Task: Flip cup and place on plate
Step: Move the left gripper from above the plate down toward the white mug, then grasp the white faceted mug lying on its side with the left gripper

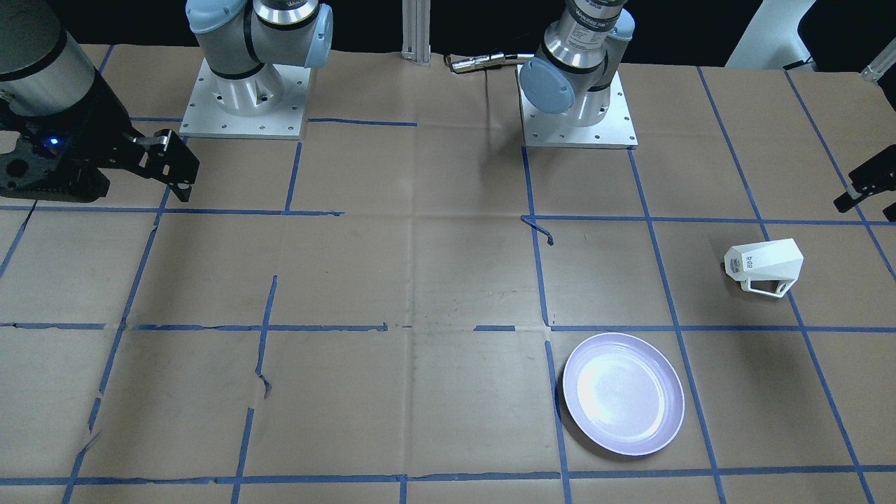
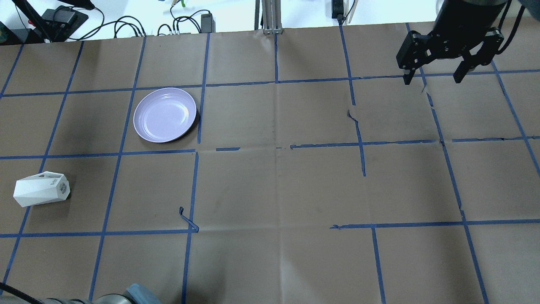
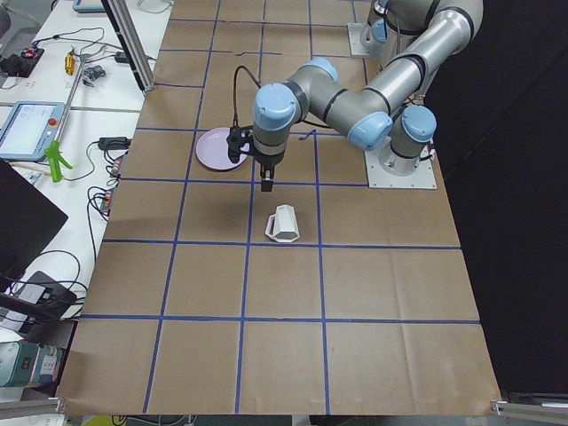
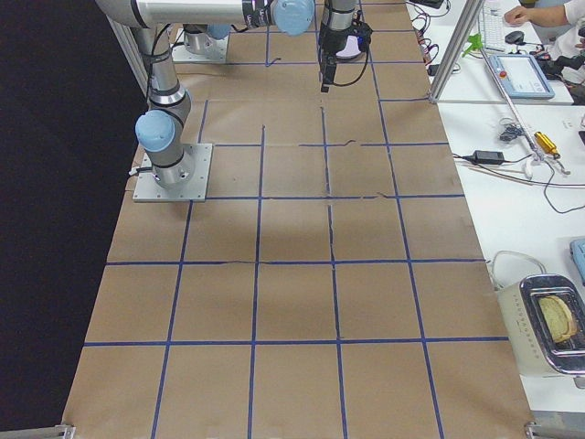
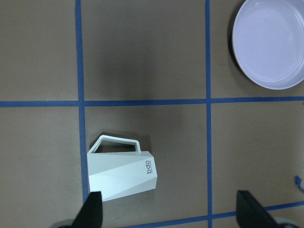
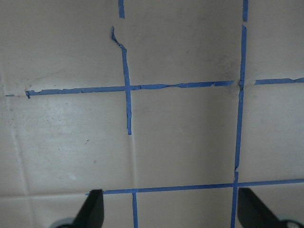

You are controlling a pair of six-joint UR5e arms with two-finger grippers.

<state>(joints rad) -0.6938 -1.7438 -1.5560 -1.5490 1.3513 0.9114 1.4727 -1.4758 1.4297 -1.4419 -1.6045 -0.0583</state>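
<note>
The white faceted cup [image 1: 764, 264] lies on its side on the paper-covered table, handle flat against the table. It also shows in the overhead view [image 2: 41, 188], the left side view [image 3: 284, 224] and the left wrist view [image 5: 121, 173]. The lavender plate [image 1: 623, 393] lies empty, apart from the cup, and also shows in the overhead view [image 2: 165, 114] and the left wrist view [image 5: 271, 42]. My left gripper [image 5: 171, 213] is open and empty, high above the table beside the cup. My right gripper [image 2: 432, 79] is open and empty, far off on the other side.
Brown paper with a blue tape grid [image 2: 276, 145] covers the table. The two arm bases [image 1: 245, 98] stand at the robot's edge. A loose curl of tape [image 2: 187, 219] sticks up near the middle. Cables and equipment [image 2: 126, 23] lie beyond the far edge.
</note>
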